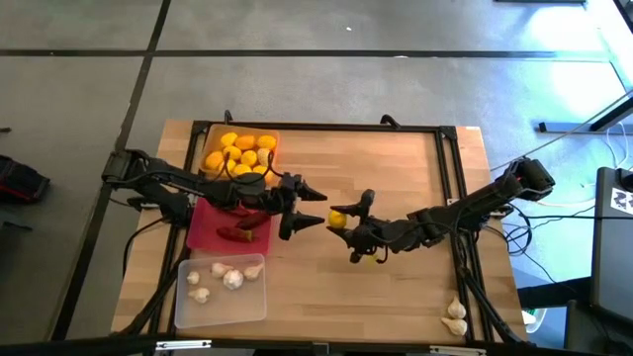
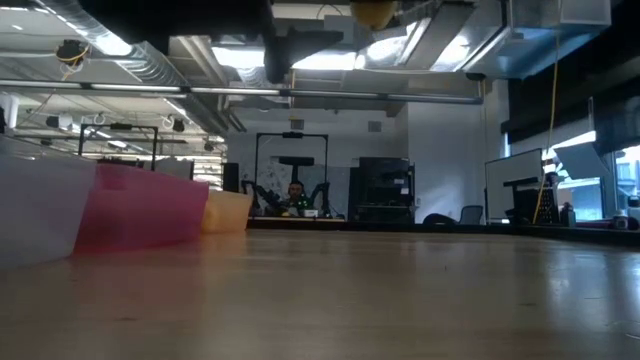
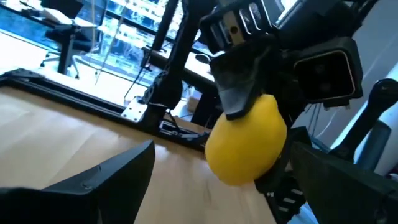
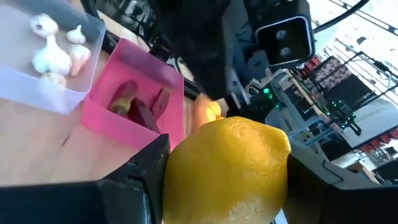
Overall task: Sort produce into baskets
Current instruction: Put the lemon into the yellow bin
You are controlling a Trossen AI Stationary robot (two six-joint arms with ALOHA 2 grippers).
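Right end effector [image 1: 343,223]: clamped on a lemon [image 1: 337,220], held above mid-surface.
Left end effector [image 1: 315,208]: fingers spread wide — just at 9 o'clock of the lemon, not touching it.
Orange basket [image 1: 273,138]: at 11 o'clock, full of lemons.
Pink basket [image 1: 201,237]: holds peppers [image 1: 242,230].
Clear basket [image 1: 188,309]: garlic [image 1: 232,279] inside.
Loose garlic bulbs [image 1: 455,316]: at 4 o'clock — on the surface [image 1: 396,168].

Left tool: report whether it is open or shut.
Open. In the high view the left tool has its fingers spread apart, facing the lemon that the right tool holds over the table.
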